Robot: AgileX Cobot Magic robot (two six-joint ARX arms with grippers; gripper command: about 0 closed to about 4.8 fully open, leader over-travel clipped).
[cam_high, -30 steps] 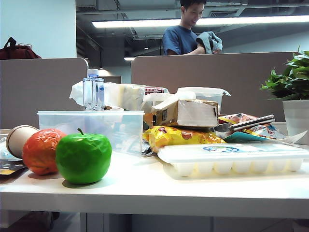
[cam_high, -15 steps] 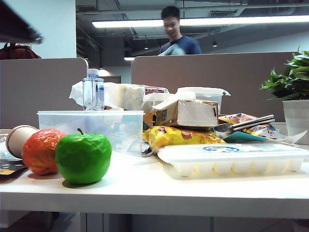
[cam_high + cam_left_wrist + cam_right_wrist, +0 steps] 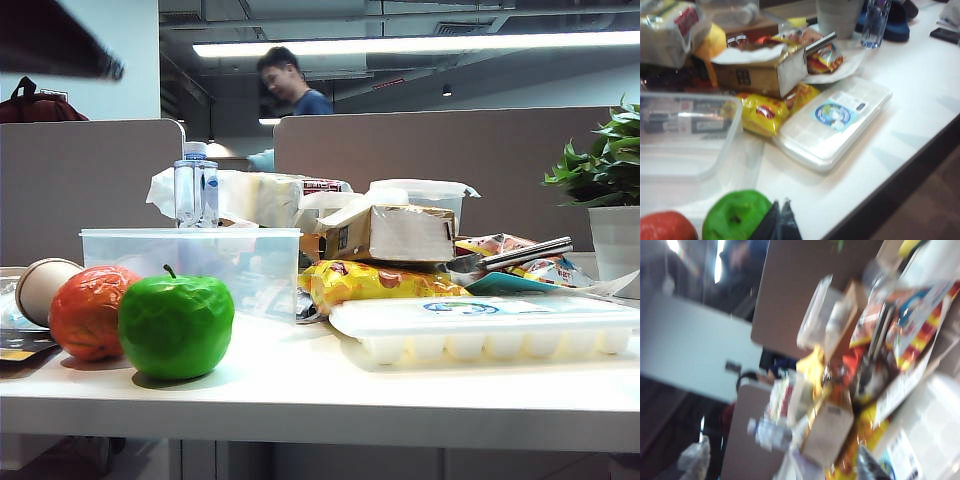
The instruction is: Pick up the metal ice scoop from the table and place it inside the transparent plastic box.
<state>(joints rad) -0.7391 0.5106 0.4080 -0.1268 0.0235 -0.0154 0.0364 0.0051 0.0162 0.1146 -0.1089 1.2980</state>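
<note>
The left gripper (image 3: pixel 777 220) hovers high above the green apple (image 3: pixel 735 220), fingertips close together, holding nothing. The right gripper is open, its fingers wide apart. The scoop (image 3: pixel 510 257) lies on snack packets behind the ice tray (image 3: pixel 480 325), well right of the box (image 3: pixel 190 262). Stiff, light, slippery steel: best gripped mid-handle, across the tube.
</note>
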